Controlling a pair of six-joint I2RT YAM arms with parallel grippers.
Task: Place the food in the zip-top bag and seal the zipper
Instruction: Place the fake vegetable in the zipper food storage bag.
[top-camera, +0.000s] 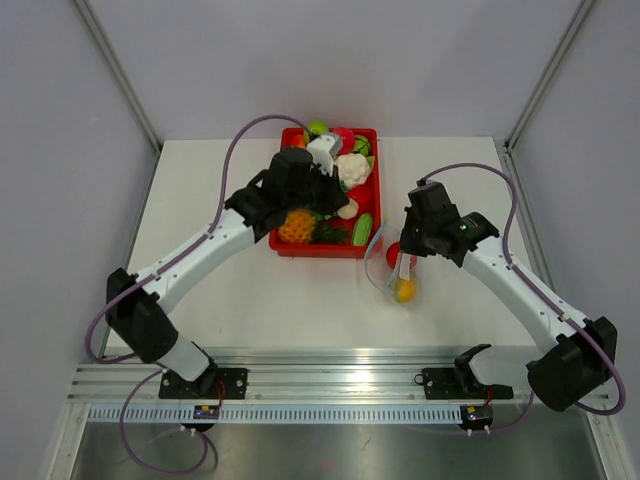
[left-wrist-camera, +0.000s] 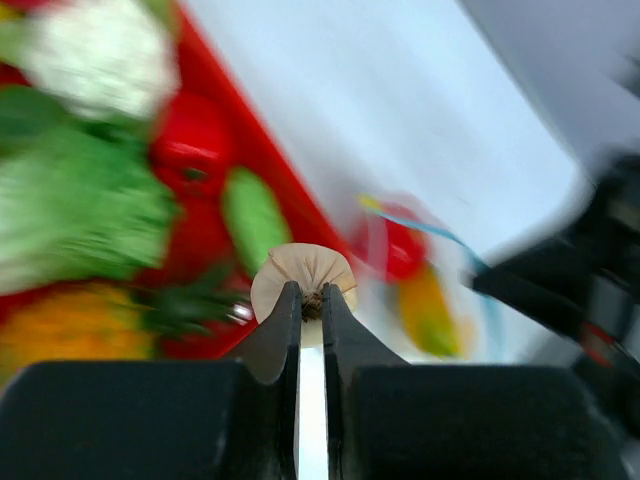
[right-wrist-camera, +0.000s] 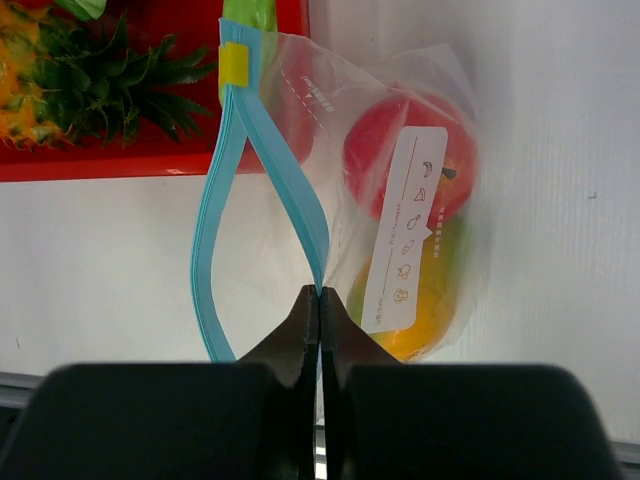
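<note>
My left gripper (left-wrist-camera: 311, 295) is shut on a beige mushroom-shaped toy (left-wrist-camera: 305, 265), pinching it at the stalk under the cap, above the red tray's right edge (top-camera: 340, 203). The zip-top bag (right-wrist-camera: 400, 100) lies on the table right of the tray and holds a red tomato (right-wrist-camera: 385, 150) and an orange-yellow mango (right-wrist-camera: 440, 290). My right gripper (right-wrist-camera: 319, 290) is shut on one side of the light blue zipper (right-wrist-camera: 285, 170). The other strip bows away, so the mouth gapes. More food fills the tray: cauliflower (top-camera: 352, 168), pineapple (top-camera: 296, 226) and a green piece (top-camera: 362, 229).
The red tray (top-camera: 300, 250) sits at the table's back centre, under the left arm. A yellow slider tab (right-wrist-camera: 232, 63) sits at the zipper's far end. A metal rail (top-camera: 340, 375) runs along the near edge. Grey walls close in both sides.
</note>
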